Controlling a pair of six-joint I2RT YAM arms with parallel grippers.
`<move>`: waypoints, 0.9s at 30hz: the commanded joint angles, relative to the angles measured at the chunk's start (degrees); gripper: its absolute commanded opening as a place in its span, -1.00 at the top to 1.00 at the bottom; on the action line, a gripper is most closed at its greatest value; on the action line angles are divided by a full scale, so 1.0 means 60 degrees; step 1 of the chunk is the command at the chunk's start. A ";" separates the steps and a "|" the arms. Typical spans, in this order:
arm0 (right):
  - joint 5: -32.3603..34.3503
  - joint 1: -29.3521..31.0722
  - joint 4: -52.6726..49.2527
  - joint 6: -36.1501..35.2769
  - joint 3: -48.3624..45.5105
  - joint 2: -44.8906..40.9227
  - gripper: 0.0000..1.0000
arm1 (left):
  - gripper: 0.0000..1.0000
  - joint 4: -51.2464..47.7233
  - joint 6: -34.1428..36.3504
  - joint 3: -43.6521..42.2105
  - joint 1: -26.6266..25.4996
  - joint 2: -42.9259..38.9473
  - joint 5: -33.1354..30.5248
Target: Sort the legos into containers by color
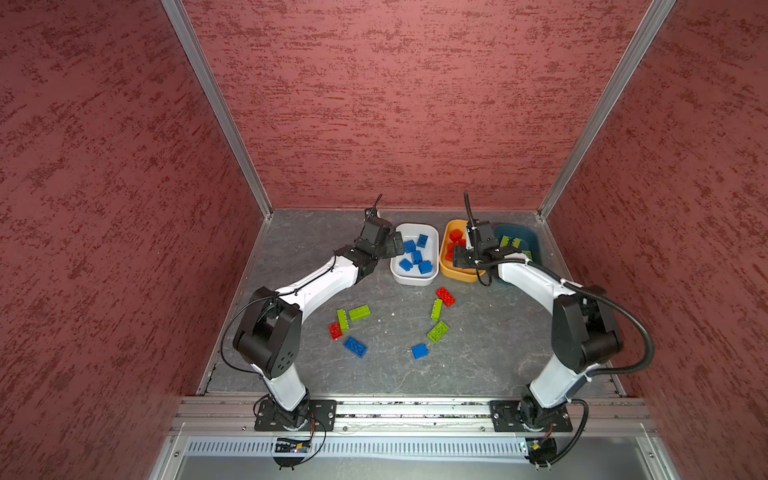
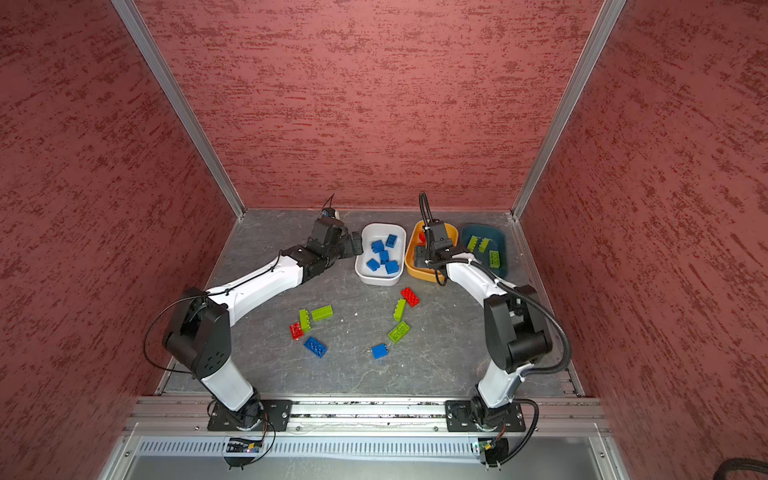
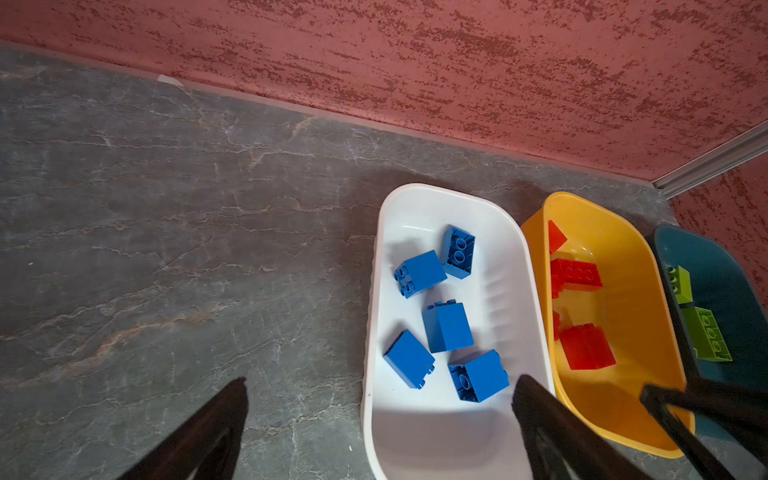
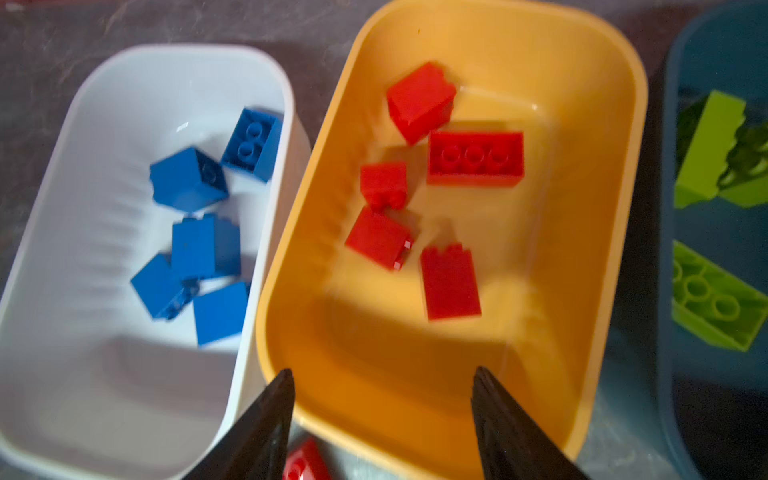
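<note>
Grey marbled worktop [image 3: 166,208]: white tub [image 3: 415,436] holding blue legos [image 3: 446,326], orange tub [image 4: 582,208] holding red legos [image 4: 451,286] at its three o'clock. Left jaws and right jaws spread; open worktop at nine o'clock.

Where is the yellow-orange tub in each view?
Top view: yellow-orange tub at the far end, slightly right of centre.
Top view: tub in the same place.
Left wrist: tub next to the white tub.
Right wrist: tub fills the centre.
Shared landmark: the white tub beside it, in all views.
</note>
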 commanded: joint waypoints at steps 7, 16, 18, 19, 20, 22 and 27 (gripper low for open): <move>-0.1689 0.0461 -0.0439 0.0193 -0.2801 -0.2243 -0.33 | -0.99 0.0421 -0.0449 -0.0050 0.0062 -0.0161 -0.0034; -0.1267 0.0835 -0.0624 0.0038 -0.2631 -0.1158 -0.30 | -0.99 0.0251 -0.0497 -0.0070 0.0077 -0.0256 -0.0104; -0.1207 0.0871 -0.0764 -0.0225 -0.2480 -0.0910 -0.30 | -0.99 0.0182 -0.0497 -0.0101 0.0100 -0.0305 -0.0192; -0.1067 0.0897 -0.0850 -0.0332 -0.2390 -0.0781 -0.31 | -0.99 0.0170 -0.0496 -0.0130 0.0116 -0.0312 -0.0201; -0.0930 0.0917 -0.0912 -0.0434 -0.2332 -0.0668 -0.30 | -0.99 0.0165 -0.0510 -0.0153 0.0133 -0.0335 -0.0201; -0.0721 0.0939 -0.0966 -0.0641 -0.2130 -0.0381 -0.29 | -0.99 0.0163 -0.0530 -0.0195 0.0151 -0.0337 -0.0209; -0.0736 0.1046 -0.0722 -0.0830 -0.1629 0.0298 -0.26 | -0.99 0.0174 -0.0588 -0.0157 0.0165 -0.0322 -0.0132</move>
